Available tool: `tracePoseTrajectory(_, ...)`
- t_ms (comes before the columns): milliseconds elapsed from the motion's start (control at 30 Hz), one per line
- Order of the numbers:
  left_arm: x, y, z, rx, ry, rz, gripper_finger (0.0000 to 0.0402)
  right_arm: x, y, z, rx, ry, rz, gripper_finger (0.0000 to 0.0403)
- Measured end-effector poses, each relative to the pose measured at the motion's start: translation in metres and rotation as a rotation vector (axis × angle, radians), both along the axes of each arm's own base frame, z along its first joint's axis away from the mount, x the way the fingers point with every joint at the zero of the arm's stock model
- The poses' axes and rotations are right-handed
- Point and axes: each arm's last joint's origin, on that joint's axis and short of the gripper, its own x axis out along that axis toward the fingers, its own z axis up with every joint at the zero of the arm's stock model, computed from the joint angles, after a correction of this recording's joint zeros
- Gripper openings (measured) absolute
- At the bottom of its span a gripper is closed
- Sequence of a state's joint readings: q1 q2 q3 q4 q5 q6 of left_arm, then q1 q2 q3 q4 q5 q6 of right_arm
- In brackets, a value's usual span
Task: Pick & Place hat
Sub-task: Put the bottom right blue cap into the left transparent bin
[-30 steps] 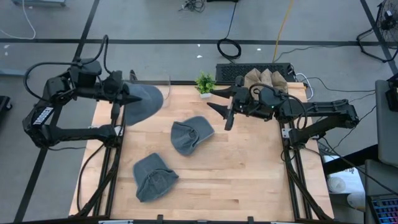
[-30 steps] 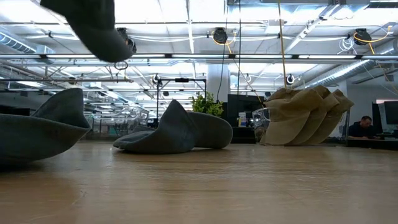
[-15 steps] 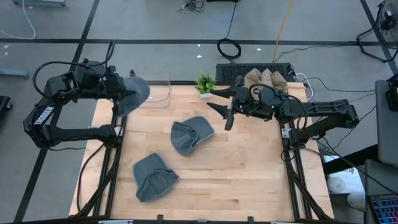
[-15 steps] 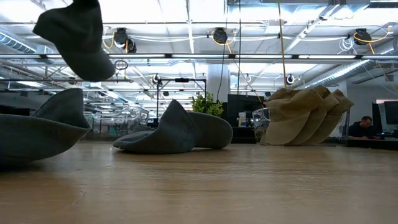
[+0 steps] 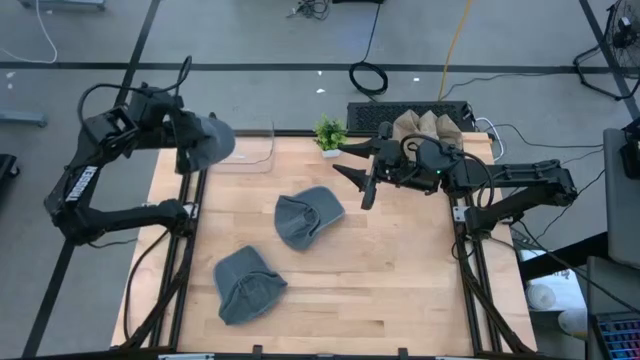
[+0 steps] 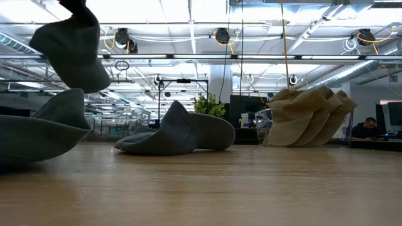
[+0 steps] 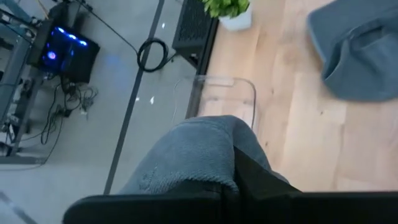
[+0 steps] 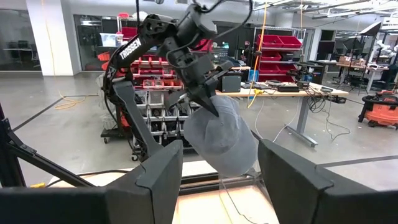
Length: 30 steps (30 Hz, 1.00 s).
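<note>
Hats spread across my counter (image 5: 400,290), one up in the air.
My left end effector (image 5: 196,143) holds a hat (image 5: 212,139) above the far left corner, over the clear bin (image 5: 252,148); two hats (image 5: 307,215) (image 5: 247,283) lie mid-counter and nearer; my right end effector (image 5: 358,172) hovers beside the plant (image 5: 329,133).

Overhead view: even, diffuse light on the wooden surface (image 5: 400,270), with only soft, short shadows under the grey hats (image 5: 308,216). Low view: bright ceiling lights (image 6: 221,34) wash out the upper background, and the near surface is out of focus. Left wrist view: soft throughout, the held hat (image 7: 193,152) blurred, with a blue glow from a device on the floor (image 7: 59,53).
</note>
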<state>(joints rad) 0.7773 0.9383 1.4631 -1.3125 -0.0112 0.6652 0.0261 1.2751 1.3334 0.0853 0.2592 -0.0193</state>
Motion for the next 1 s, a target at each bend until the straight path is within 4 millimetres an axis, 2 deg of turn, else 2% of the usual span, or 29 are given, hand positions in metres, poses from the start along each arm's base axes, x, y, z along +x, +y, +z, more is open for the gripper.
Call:
tracePoseTrajectory(367, 0.007, 0.046, -0.015, -0.077, 0.106, 0.119, 0.0001, 0.0, 0.0, 0.0, 0.0, 0.0, 0.0, 0.0196)
tracePoseTrajectory(633, 0.005, 0.089, -0.027, -0.183, 0.043, 0.227, 0.0, 0.0, 0.0, 0.0, 0.0, 0.0, 0.0, 0.0196)
tracePoseTrajectory(1000, 0.006, 0.143, -0.063, -0.396, 0.069, 0.341, 0.0, 0.0, 0.0, -0.002, -0.049, 0.033, -0.003, 0.0196)
